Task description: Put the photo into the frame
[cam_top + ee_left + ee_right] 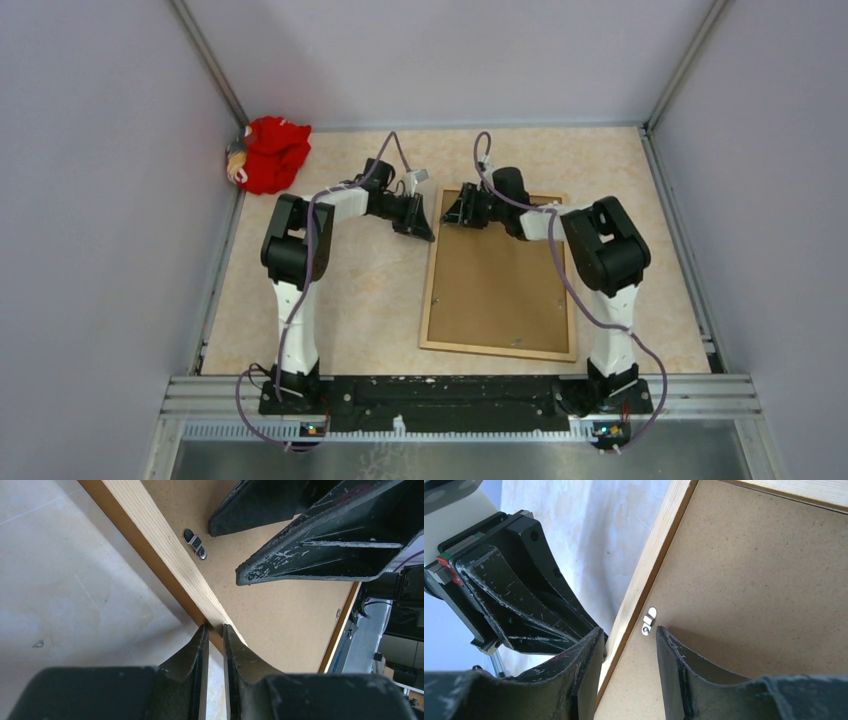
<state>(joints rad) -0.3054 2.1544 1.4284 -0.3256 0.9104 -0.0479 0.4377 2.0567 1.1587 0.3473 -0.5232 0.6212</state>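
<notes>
- My left pincer has its fingers drawn close, with only a narrow slit between the tips.
- Those tips sit right at the frame, on its left rail close to the far-left corner, and the pale wood runs in under them.
- I cannot tell whether they pinch the rail or only rest at it.
- My right pincer is spread about halfway, and nothing is caught between its fingers.
- In my right wrist's view a small metal clip lies in the gap between those fingers, at the inner edge of the rail.
- One right finger hangs low over the backing board and throws a shadow on it. The other is on the rail's side. I cannot tell whether either one touches.
- My two pincers are close together at that same far-left corner, the left on the outer side and the right over the board.
- The frame lies flat and back-up on the table, right of the middle, with one short side toward my bases. The brown board fills its opening.
- A red cloth bundle sits in the table's far-left corner, well apart from the frame.
</notes>
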